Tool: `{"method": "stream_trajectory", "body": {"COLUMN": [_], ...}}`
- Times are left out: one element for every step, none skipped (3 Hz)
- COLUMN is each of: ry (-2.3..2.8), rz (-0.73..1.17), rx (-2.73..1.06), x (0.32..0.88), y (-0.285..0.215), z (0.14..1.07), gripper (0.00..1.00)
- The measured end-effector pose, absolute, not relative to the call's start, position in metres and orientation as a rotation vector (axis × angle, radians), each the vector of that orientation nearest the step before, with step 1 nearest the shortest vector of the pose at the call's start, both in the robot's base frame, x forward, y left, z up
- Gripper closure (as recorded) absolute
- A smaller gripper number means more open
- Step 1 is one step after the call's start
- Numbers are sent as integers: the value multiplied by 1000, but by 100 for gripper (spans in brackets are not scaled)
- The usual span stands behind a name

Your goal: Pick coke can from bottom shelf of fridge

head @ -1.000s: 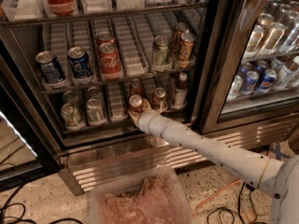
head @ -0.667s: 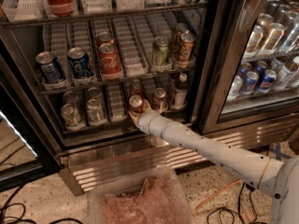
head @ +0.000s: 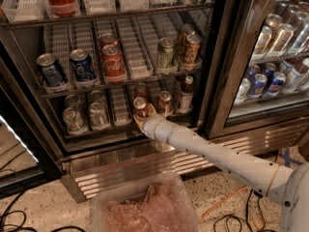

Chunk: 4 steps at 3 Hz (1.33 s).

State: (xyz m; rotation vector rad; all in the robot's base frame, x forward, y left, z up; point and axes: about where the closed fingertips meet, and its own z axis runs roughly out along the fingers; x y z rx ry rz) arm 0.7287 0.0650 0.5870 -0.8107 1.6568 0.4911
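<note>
The fridge (head: pixel 227 57) stands with its left door open. On the bottom shelf (head: pixel 119 111) a small red coke can (head: pixel 140 106) with a silver top stands near the front, in the middle. My gripper (head: pixel 142 116) reaches in from the lower right on a long pale arm. Its fingers (head: pixel 152 111) sit on both sides of the can's lower body and touch it. The can still stands on the shelf. A second red can (head: pixel 141 90) stands just behind it.
The bottom shelf also holds silver cans (head: pixel 73 120) at left, a brownish can (head: pixel 164 102) and a dark bottle (head: pixel 186 93) at right. The rack above holds Pepsi cans (head: pixel 81 64) and a Coke can (head: pixel 112 62). A clear bin (head: pixel 145 207) and cables lie on the floor.
</note>
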Motion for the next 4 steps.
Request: {"method": "stream_trajectory", "body": {"ry": [1657,1657,1609,1561], "rz": [491,491,502,519], "rx": [-811,-811,-819,-827], "x": [730,730,725,715], "y": [64,63,66,66], "z": [587,587,611,637], "gripper": [100,100,85,62]}}
